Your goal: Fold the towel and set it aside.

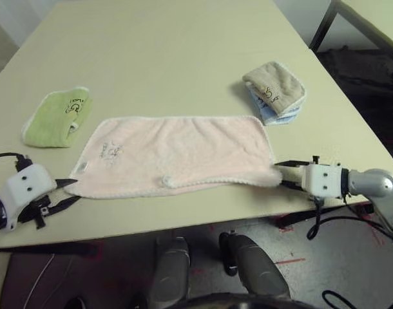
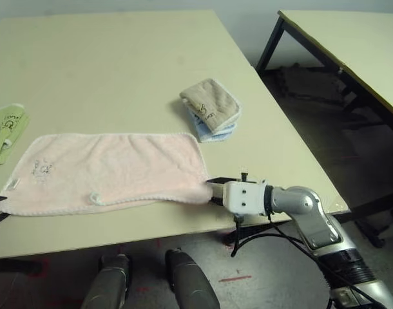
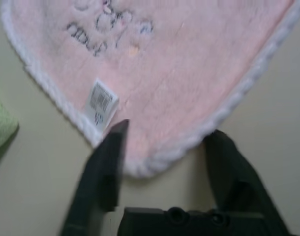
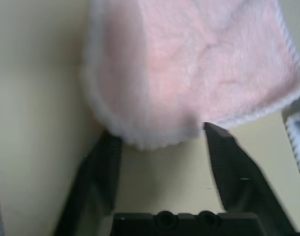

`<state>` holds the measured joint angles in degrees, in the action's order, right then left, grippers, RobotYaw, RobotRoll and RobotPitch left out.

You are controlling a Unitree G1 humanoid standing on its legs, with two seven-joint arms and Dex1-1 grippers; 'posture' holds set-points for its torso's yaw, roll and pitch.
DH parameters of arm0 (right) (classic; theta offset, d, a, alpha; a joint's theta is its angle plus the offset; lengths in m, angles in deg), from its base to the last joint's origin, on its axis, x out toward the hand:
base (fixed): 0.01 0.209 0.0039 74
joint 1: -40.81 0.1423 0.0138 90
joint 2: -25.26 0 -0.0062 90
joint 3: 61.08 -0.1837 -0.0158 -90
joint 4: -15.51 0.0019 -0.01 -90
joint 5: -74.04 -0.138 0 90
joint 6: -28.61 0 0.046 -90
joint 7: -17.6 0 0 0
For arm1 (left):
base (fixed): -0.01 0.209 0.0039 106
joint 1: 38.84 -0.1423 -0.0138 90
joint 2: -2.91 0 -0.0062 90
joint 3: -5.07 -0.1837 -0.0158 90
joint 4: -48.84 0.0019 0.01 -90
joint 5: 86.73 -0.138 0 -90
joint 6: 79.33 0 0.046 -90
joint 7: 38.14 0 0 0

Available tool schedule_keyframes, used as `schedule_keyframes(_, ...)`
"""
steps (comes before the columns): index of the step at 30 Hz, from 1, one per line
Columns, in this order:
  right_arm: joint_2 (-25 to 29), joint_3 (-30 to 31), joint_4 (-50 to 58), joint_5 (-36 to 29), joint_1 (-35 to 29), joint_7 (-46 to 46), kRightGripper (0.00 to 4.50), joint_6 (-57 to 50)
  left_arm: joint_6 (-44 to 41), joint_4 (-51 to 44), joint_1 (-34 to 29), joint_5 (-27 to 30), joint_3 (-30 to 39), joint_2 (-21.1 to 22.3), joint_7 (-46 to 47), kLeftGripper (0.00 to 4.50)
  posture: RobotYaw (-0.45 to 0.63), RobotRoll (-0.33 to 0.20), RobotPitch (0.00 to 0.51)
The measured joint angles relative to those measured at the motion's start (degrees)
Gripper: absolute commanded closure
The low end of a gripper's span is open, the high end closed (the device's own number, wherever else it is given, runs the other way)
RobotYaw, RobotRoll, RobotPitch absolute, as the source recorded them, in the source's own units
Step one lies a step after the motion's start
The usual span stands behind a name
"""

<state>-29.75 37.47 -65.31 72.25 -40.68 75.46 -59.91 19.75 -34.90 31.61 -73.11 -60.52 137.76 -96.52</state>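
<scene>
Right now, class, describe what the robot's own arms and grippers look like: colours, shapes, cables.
Each arm ends in a white boxy wrist housing with small dark screws, carrying a left gripper and right gripper of two black tapered fingers. The right forearm is rounded silver metal. Black cables loop from both wrists.

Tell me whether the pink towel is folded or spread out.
Spread out: the pink towel lies flat in one layer on the table, apart from a small curl at its near edge.
</scene>
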Motion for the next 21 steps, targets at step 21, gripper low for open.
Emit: schedule_keyframes(21,1.29,3.02,31.39,4.42,-5.60,-9.76,0.04,-40.14,-16.66,-18.16,-6.36,3.18,2.08,-3.96,-0.60,0.04,-0.07,0.000,0.200)
